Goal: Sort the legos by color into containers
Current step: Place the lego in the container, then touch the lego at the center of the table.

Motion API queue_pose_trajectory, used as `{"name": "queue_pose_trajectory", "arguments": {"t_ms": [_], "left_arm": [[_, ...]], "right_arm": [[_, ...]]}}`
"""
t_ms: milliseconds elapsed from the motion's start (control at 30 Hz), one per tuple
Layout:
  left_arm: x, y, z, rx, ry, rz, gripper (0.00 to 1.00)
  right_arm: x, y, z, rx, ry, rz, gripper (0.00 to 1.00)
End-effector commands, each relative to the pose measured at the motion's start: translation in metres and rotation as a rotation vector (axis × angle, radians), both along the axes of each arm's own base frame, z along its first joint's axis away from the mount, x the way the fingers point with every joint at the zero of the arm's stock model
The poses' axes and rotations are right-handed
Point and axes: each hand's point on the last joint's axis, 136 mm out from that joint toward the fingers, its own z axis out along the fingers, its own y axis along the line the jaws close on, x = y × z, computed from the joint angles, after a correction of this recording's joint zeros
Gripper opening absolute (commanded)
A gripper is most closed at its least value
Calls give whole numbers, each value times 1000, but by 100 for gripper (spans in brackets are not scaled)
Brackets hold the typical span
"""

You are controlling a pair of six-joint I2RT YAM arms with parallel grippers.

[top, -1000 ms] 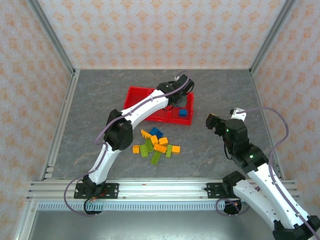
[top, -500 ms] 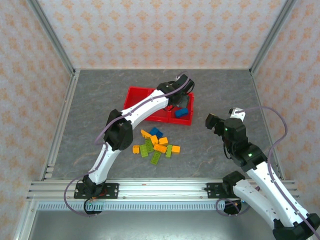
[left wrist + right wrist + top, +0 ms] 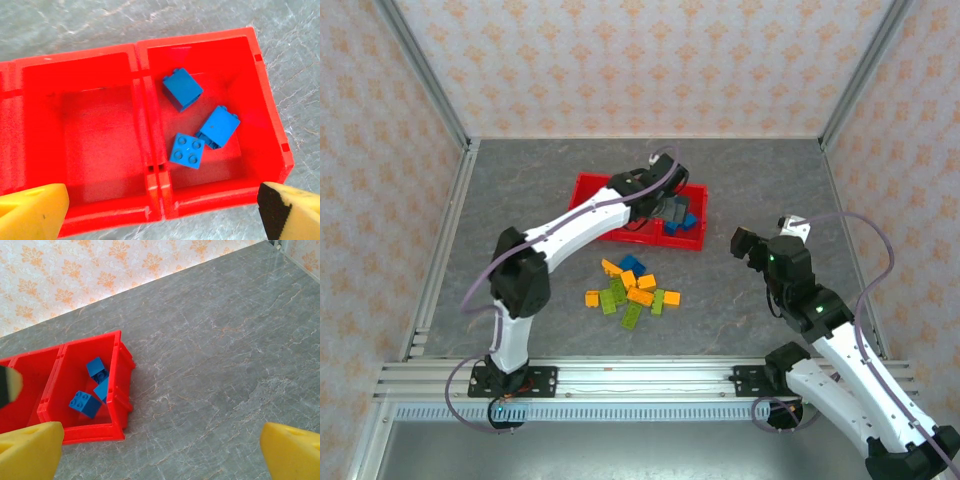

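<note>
The left fingers [image 3: 31, 209] stand wide and empty over the red tray's [image 3: 215, 201] right compartment, where three blue legos [image 3: 186, 150] lie. They are already clear of the rim and can head for the pile [image 3: 630, 288] mid-frame on the counter [image 3: 770, 180]. The right fingers [image 3: 30, 447] are wide and hold nothing.

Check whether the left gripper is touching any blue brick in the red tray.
Apart. The left wrist view shows the left gripper open, its fingers clear of all three blue bricks, red tray between.

Bright, even light, nothing harsh
We only get soft shadows, oversaturated red on the tray [image 3: 95, 130], and blurry fingertips [image 3: 30, 210] in the wrist views' corners.
</note>
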Motion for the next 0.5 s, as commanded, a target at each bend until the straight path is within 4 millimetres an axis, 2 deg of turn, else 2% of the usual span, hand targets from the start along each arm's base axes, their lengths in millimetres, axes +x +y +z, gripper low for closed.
{"name": "queue_pose_trajectory", "arguments": {"t_ms": [0,100,267,367,467], "left_arm": [[-15,19,21,12,-65,50,99],[-37,31,2,50,-33,62,99],[-69,42,-49,96,77,-7,90],[-83,46,-74,126,139,-52,84],[-89,49,-91,151,173,-76,78]], "right_arm": [[0,-3,-4,2,2,-23,100],[0,-3,-5,3,4,-21,100],[1,-2,-6,3,8,-18,100],[1,-1,-6,3,8,-15,100],[1,-2,-6,3,8,-18,100]]}}
